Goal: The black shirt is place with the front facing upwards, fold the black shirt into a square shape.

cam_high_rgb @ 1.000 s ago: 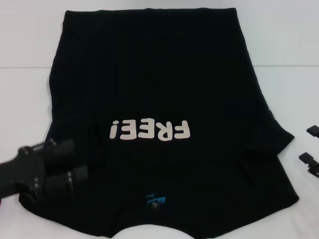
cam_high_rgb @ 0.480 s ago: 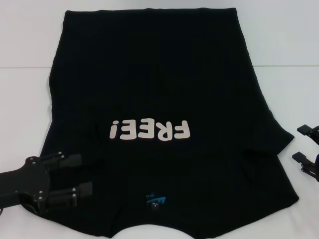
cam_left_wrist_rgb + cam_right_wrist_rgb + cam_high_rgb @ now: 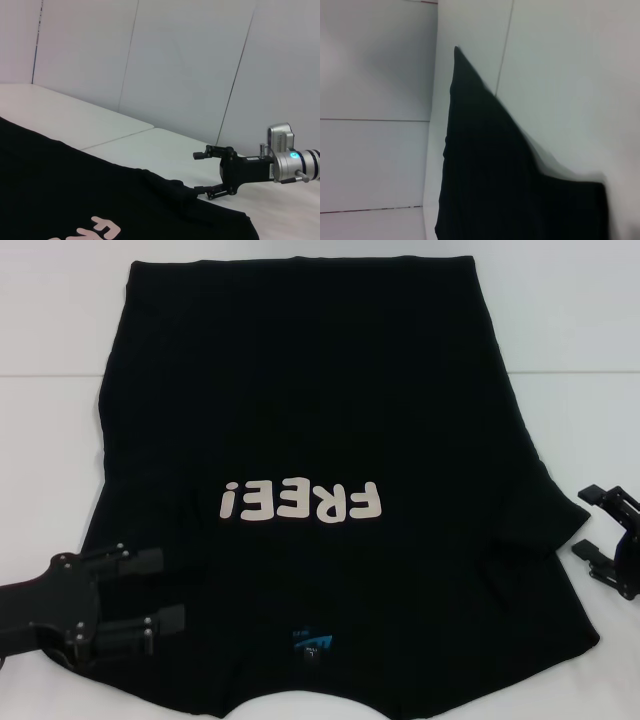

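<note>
Spread flat over the white worktop (image 3: pixel 50 440): the black shirt (image 3: pixel 320 420), front up, cream "FREE!" lettering (image 3: pixel 300 502) toward the collar. Small blue neck label (image 3: pixel 312 641) just below the lettering. Over the shirt's sleeve area beside the collar, the left gripper (image 3: pixel 165 588), fingers parted, nothing held. Off the shirt's opposite sleeve edge, above bare worktop, the right gripper (image 3: pixel 592 522), jaws spread, empty. Nothing lying on the cloth.
</note>
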You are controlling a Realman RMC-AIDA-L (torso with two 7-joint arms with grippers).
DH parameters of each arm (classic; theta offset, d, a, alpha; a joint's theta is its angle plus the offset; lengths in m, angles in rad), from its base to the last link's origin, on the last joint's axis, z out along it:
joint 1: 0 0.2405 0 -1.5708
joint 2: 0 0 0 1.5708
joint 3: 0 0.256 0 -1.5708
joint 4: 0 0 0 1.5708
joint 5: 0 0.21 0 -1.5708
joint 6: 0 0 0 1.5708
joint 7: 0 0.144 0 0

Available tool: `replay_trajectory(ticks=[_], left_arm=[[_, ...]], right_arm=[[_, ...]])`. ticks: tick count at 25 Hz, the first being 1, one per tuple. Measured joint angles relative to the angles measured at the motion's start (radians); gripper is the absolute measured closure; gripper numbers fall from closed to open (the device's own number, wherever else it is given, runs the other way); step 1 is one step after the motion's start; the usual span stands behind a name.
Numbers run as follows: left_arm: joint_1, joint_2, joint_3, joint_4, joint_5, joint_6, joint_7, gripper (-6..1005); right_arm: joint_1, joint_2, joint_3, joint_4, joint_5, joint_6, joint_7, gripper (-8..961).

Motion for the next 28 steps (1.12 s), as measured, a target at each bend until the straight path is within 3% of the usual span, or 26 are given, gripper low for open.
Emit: replay_trajectory(ticks=[28], left_arm=[[0.009, -0.001, -0.006, 0.022, -0.001, 0.014, -0.013, 193]], right_arm=[[0.055, 0.006, -0.006, 0.01, 0.002, 0.084, -0.006, 22]])
